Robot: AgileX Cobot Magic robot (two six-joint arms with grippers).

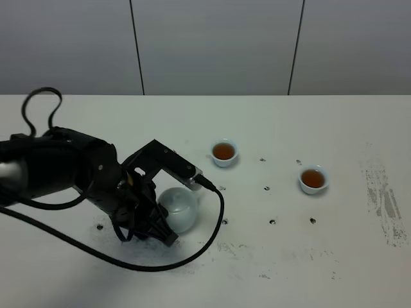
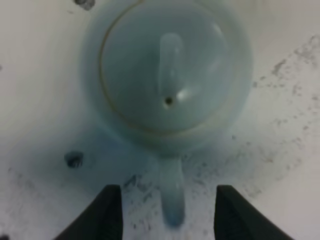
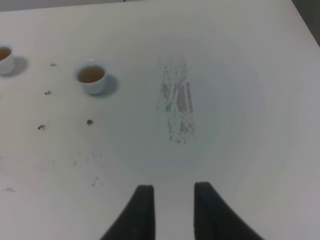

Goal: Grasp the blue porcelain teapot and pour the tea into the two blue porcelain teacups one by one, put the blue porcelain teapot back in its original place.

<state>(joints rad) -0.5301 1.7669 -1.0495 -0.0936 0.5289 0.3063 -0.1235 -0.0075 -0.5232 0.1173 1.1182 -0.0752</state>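
Left gripper open, straddling handle of teapot without contact. Both teacups filled, 1–2 o'clock. Risk: retreating finger snagging handle, tipping pot.

The teapot is a super pale blue glaze – same shade on both teacups, with amber-brown tea inside. White table with dark grey scuffs and specks, black arm, black cable, grey wall.
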